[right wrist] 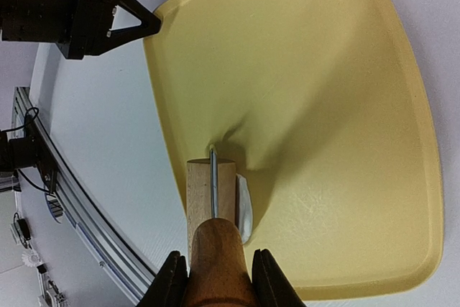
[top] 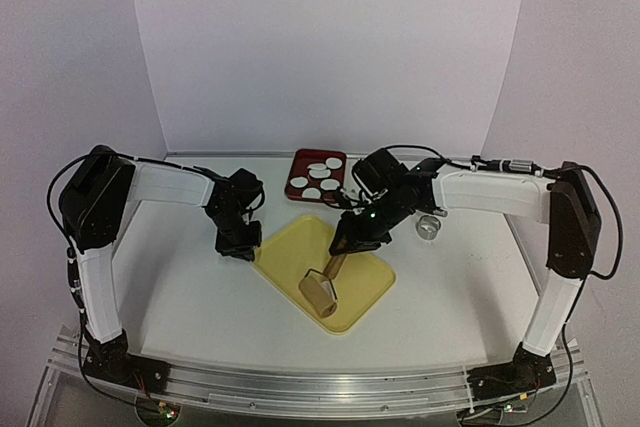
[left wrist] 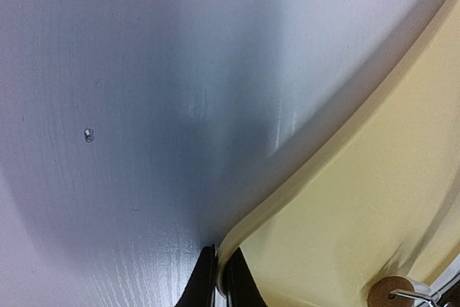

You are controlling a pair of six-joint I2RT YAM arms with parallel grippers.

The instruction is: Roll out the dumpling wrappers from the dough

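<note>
**Rolling pin on the dough, both grippers clenched**

The yellow board (top: 352,299) lies in the middle of the white table (top: 180,287). The left gripper (left wrist: 219,282) is at the board's corner at about 9 o'clock. Its fingers are closed tightly on the raised rim there, one finger outside and one inside.

The right gripper (right wrist: 215,278) comes from about 1 o'clock over the board. Its two fingers are clenched around the wooden handle (right wrist: 214,257) of the rolling pin (top: 320,292). The wooden drum of the pin rests on the board, slightly toward 6 o'clock from the board's centre.

The dough (right wrist: 245,210) is a thin, pale, flattened patch on the board. In the right wrist view it shows only at the 3 o'clock side of the drum and touches it; the rest is hidden under the drum. In the top view I cannot see it clearly.

The dumpling wrappers (top: 318,169) are several round white discs. They lie inside the red tray (top: 304,159), which stands just beside the board at 12 o'clock. A small metal ring cutter (top: 430,227) stands on the table at about 2 o'clock from the board, apart from it.
</note>
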